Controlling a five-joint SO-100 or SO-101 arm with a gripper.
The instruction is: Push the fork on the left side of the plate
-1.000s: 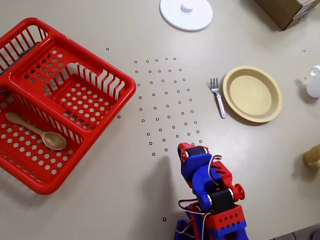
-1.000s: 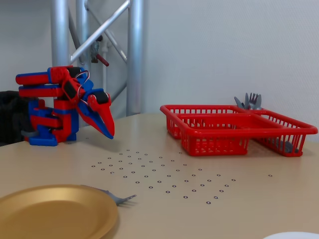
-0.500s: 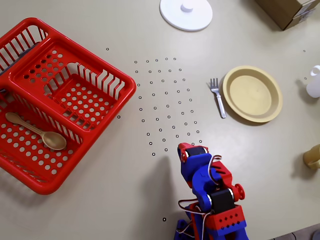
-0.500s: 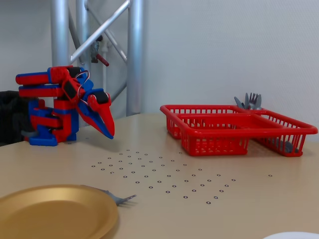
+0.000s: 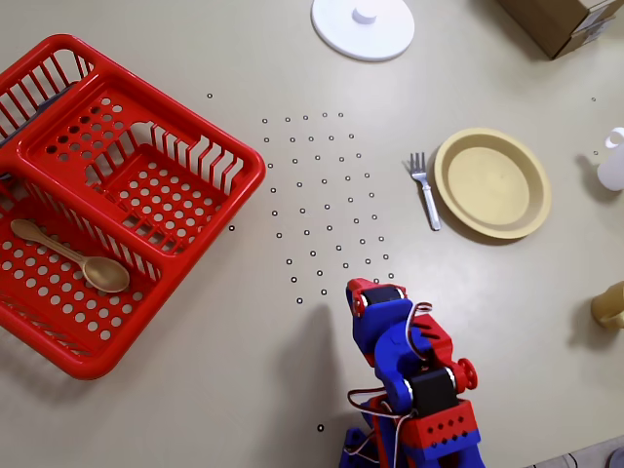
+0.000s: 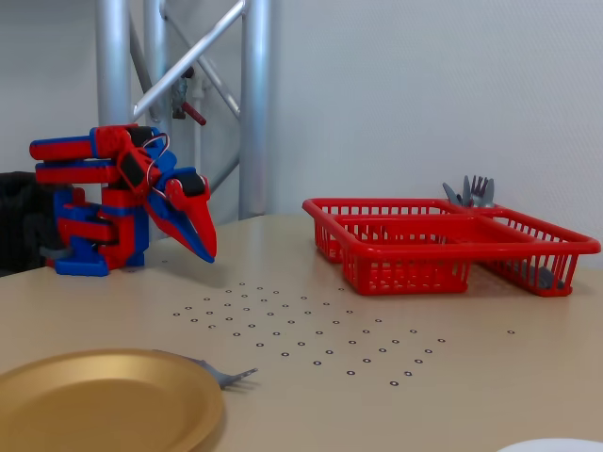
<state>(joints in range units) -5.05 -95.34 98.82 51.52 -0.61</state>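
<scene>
The small silvery fork lies on the table just left of the pale yellow plate in the overhead view, tines toward the far side, handle close to the rim. In the fixed view its tines and part of its handle show past the plate's rim. My red and blue gripper is folded back near the arm's base, well away from the fork, pointing down above the dotted area. In the fixed view its jaws are together and hold nothing.
A red basket at the left holds a tan spoon. A white disc with a knob, a cardboard box, a white object and a tan object ring the far and right edges.
</scene>
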